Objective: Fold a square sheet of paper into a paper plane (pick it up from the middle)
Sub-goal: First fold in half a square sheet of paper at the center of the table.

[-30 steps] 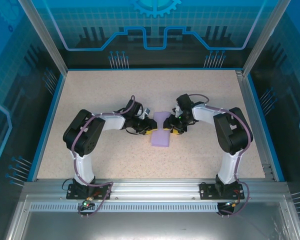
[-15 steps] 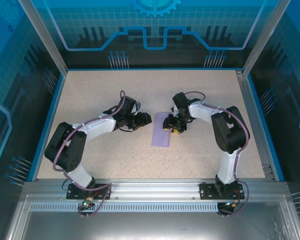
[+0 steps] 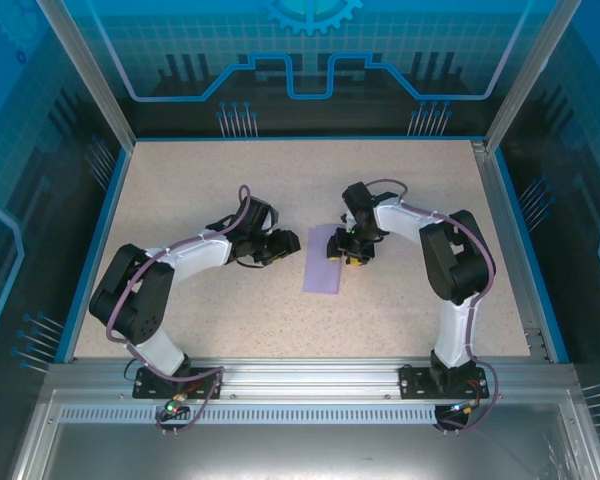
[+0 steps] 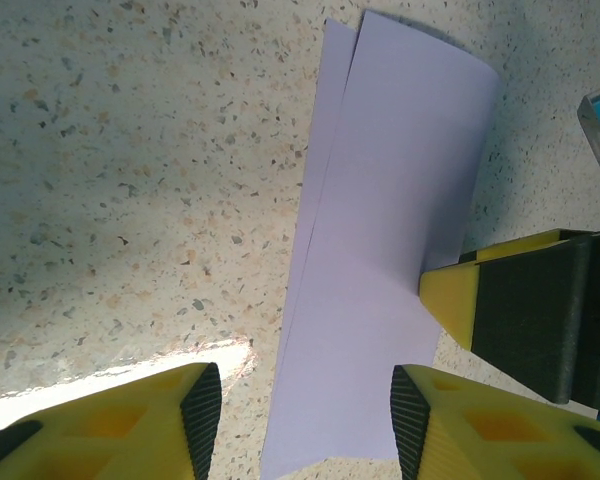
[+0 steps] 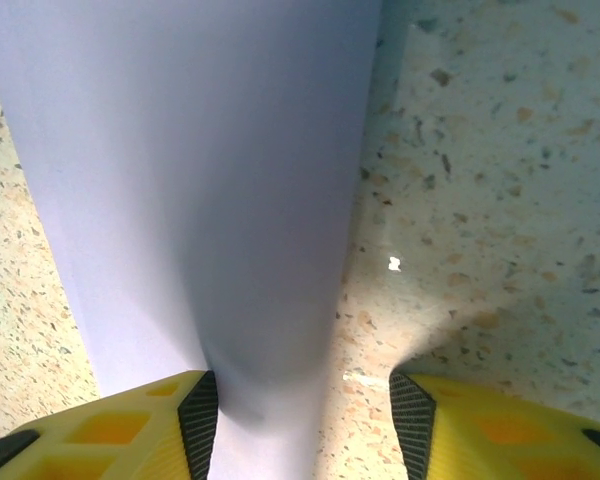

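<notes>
The square sheet of paper (image 3: 325,260) lies flat near the middle of the table (image 3: 230,180), a little right of centre. Its long sides run from the far edge toward the near edge. It is no longer a square: it is doubled over into a narrow rectangle of 2 layers. In the left wrist view the sheet (image 4: 390,200) shows the lower layer peeking out along its left side, so the halves do not quite line up.

The left gripper (image 3: 288,243) sits just beside the sheet's left long side, apart from it. Its jaws stand parted and hold nothing (image 4: 302,405). The right gripper (image 3: 354,256) is at the right long side, jaws likewise parted (image 5: 302,400). 1 of its fingers (image 4: 455,295) touches the paper's edge, seemingly pressing on the fold rather than clamping it. In the right wrist view the sheet (image 5: 200,180) runs under the left fingertip, and across more than half of the gap between the 2 tips.

By my reading, only 1 step is done: the centre fold. Nothing here looks like a paper plane yet, with no sharp tip and no slanted corner folds. Most of the work remains: the nose corners, the narrowing folds and the wings. The offset layers may also need squaring first.
</notes>
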Controlling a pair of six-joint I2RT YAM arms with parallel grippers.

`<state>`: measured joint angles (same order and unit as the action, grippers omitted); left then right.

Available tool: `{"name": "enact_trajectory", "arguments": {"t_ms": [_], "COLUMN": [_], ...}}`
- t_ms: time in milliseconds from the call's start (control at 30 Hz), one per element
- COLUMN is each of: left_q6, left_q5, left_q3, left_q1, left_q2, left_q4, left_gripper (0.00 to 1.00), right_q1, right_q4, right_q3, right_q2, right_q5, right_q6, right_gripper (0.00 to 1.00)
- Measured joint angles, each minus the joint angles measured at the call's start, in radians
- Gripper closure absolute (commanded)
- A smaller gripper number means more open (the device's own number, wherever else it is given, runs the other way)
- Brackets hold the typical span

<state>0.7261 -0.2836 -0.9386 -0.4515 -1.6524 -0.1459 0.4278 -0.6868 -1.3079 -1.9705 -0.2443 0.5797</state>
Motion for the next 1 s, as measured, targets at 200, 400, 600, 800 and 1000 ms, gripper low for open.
{"name": "enact_trajectory", "arguments": {"t_ms": [200, 400, 600, 800, 1000], "left_q6": [0.0, 0.0, 0.0, 0.0, 0.0], "left_q5": [0.0, 0.0, 0.0, 0.0, 0.0], "left_q3": [0.0, 0.0, 0.0, 0.0, 0.0], "left_q1": [0.0, 0.0, 0.0, 0.0, 0.0], "left_q2": [0.0, 0.0, 0.0, 0.0, 0.0], "left_q4": [0.0, 0.0, 0.0, 0.0, 0.0], "left_gripper": [0.49, 0.49, 0.48, 0.48, 0.48], "right_q1": [0.0, 0.0, 0.003, 0.004, 0.004], "right_q4": [-0.038, -0.087, -0.125, -0.145, -0.158], "right_q3": [-0.033, -0.076, -0.109, -0.129, -0.141], "right_q2": [-0.022, -0.052, -0.076, -0.091, -0.099], "right_q5": [-0.003, -0.007, -0.002, 0.001, 0.002], "right_q6": [-0.034, -0.062, -0.068, -0.064, -0.063], "right_gripper": [0.43, 0.42, 0.41, 0.41, 0.4]}}
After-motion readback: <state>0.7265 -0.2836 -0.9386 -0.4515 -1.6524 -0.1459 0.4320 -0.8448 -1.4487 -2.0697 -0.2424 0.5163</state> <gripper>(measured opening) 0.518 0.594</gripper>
